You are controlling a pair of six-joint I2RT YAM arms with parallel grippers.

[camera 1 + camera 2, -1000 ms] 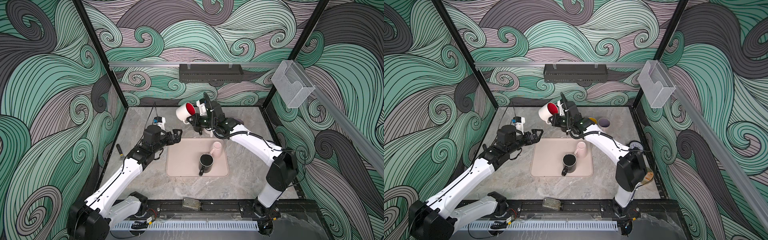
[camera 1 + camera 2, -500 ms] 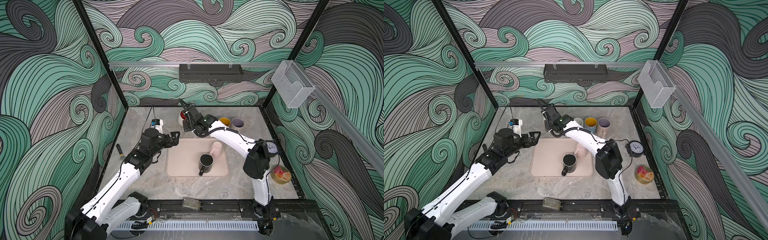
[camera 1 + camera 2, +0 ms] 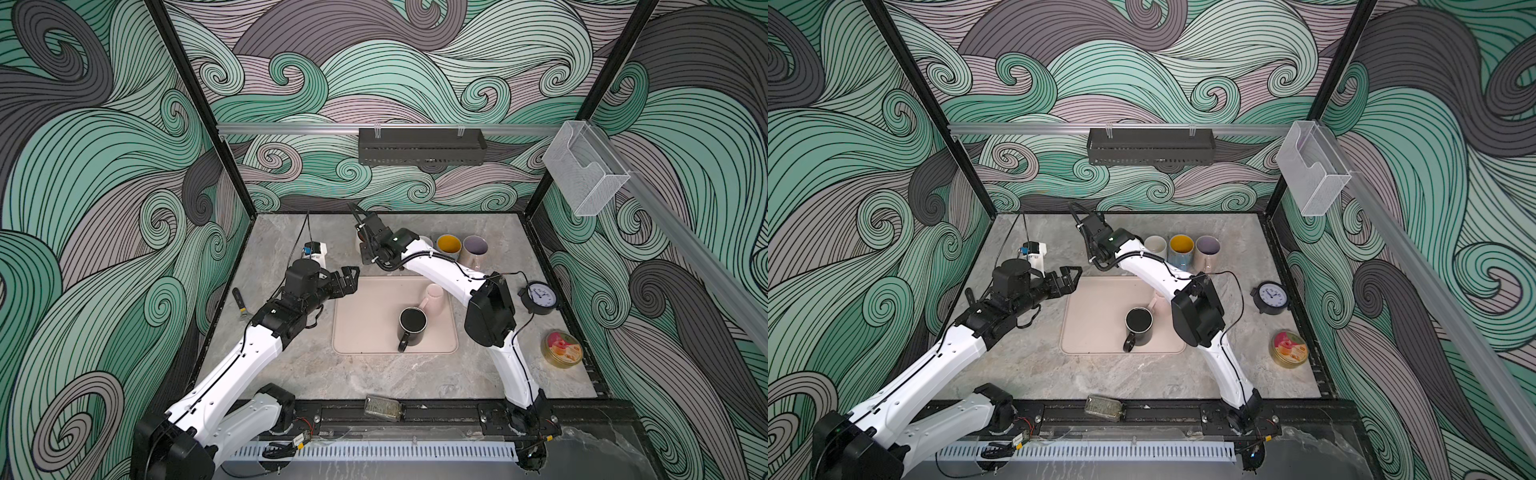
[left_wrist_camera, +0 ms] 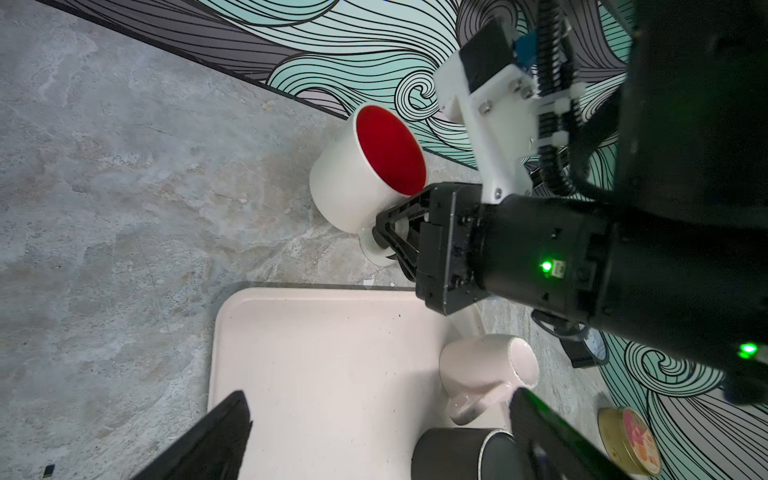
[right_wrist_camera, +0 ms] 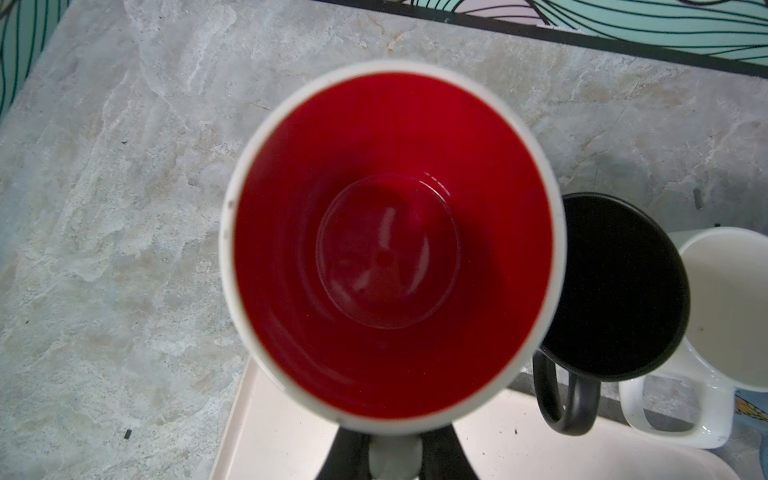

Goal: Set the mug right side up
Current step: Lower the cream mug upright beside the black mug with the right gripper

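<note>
1. I'm looking at the red-lined mug point(image 4: 365, 178) (white outside, glossy red inside). It's held mouth-up in the air over the back of the table point(image 3: 374, 382), just behind the far edge of the tray point(image 3: 361, 328).
2. The right gripper point(image 4: 384, 239) is pinching this mug by its handle, with the jaws pressed in on it from both sides. In the right wrist view the pale handle is sitting between the two black fingers point(image 5: 345, 455).
3. The mug's base is hanging above the marble.
4. The left gripper point(image 3: 351, 277) is hovering by the tray's far left corner. Its jaws are spread wide, they're holding nothing, and they're staying apart from the mug.
5. On the tray, a black mug point(image 3: 412, 326) is standing upright with its handle pointing to the front. A pink mug point(image 3: 434, 293) is sitting just beside it, base-up by the look of it.
6. In the right wrist view a second black mug point(image 5: 615, 286) is sitting right against the red-lined one, with a white mug point(image 5: 727, 307) next along.
7. In both top views a yellow-lined mug point(image 3: 449, 245) and a lilac mug point(image 3: 475, 246) are finishing that back row.
8. I'm hunting for writing. The clock point(image 3: 539, 296) is showing dial marks, and the tin point(image 3: 562, 348) is showing a pink and orange lid. Both are too small to read.
</note>
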